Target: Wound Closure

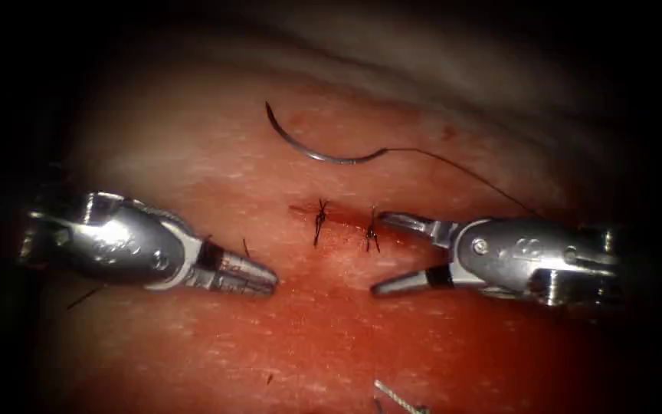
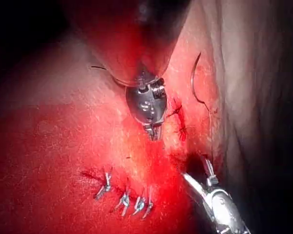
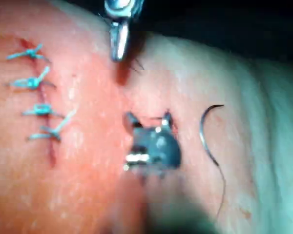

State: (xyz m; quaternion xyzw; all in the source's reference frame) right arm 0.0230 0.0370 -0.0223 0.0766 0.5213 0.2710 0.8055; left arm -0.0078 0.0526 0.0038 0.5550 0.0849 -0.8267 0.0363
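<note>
- The needle [image 1: 308, 146] lies free on the tissue [image 1: 193, 138] above the cut [image 1: 342, 218], not in the tissue and held by neither tool; its point is at the upper left.
- The thread [image 1: 461, 167] runs from the needle's right end down and right toward the right tool.
- The left tool [image 1: 266, 277] sits left of the cut with its jaws closed on nothing.
- The right tool [image 1: 388, 255] sits at the cut's right end, jaws spread wide and empty, one above and one below the cut line.
- Two dark knots [image 1: 320, 218] cross the cut.
- A second row of stitches [image 2: 124, 197] lies well apart from the cut.
</note>
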